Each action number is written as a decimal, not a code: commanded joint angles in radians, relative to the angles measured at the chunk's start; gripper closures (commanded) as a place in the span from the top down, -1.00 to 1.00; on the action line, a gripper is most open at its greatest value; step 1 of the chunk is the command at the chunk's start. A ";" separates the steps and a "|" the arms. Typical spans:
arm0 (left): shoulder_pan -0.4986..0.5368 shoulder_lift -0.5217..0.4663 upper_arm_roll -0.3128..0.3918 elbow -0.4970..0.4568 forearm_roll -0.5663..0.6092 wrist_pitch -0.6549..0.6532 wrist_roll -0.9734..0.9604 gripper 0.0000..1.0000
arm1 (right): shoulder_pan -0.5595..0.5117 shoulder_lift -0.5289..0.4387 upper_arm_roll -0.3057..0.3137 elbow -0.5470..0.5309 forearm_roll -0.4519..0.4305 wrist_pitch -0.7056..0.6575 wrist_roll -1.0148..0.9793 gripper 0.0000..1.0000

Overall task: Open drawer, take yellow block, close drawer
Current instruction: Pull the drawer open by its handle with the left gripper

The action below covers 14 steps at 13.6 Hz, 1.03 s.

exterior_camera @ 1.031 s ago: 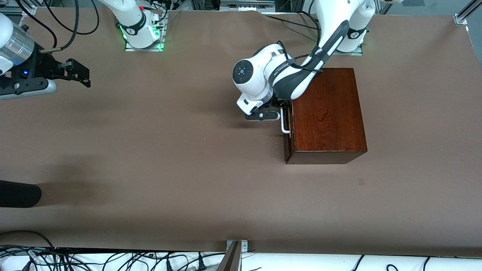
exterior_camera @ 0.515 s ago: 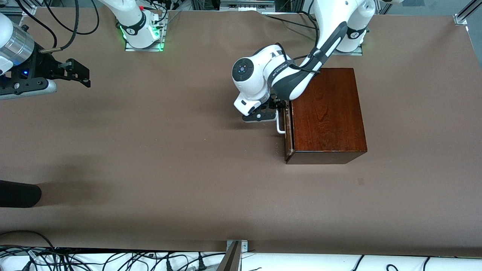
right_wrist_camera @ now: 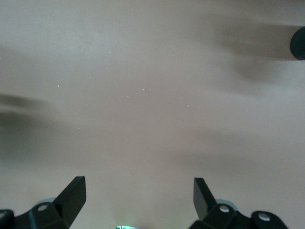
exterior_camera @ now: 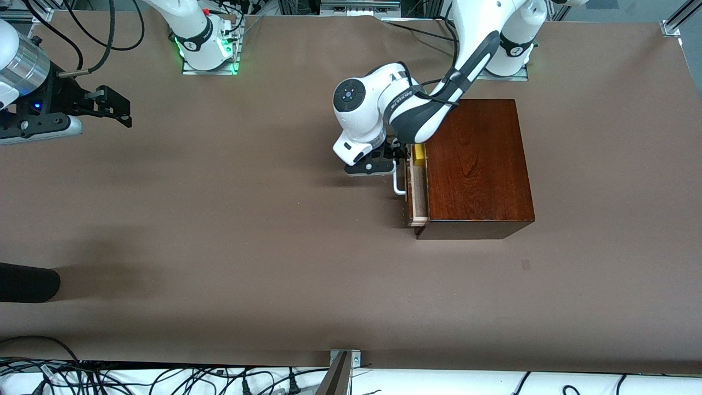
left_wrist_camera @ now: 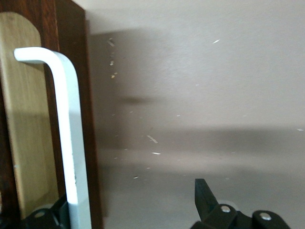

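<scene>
— What carries everything here?
— A broad, matte brown tabletop (exterior_camera: 247, 230).
— And what rests directly on it?
— A glossy dark reddish-brown wooden box (exterior_camera: 477, 164), toward the left arm's end. Its drawer (exterior_camera: 418, 192) stands pulled partly out, pale wood inside. Both arms' bases stand along the edge farthest from the front camera.

A brown-covered work table (exterior_camera: 230, 230) fills the scene under soft overhead light.
Black cables (exterior_camera: 164, 378) tangle over a white surface along the table's edge nearest the front camera, aluminium framing (exterior_camera: 677, 22) shows at one corner, and a green glow (exterior_camera: 233, 68) lights a metal mounting plate (exterior_camera: 211, 67).
</scene>
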 commanded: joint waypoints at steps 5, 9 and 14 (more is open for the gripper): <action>-0.065 0.114 -0.003 0.116 0.007 0.092 -0.010 1.00 | -0.007 0.007 0.004 0.020 0.000 -0.019 0.003 1.00; -0.082 0.116 -0.003 0.141 0.003 0.094 -0.011 1.00 | -0.007 0.007 0.004 0.020 -0.002 -0.019 0.003 1.00; -0.105 0.121 -0.002 0.186 0.003 0.097 -0.010 1.00 | -0.007 0.007 0.004 0.020 -0.002 -0.019 0.003 1.00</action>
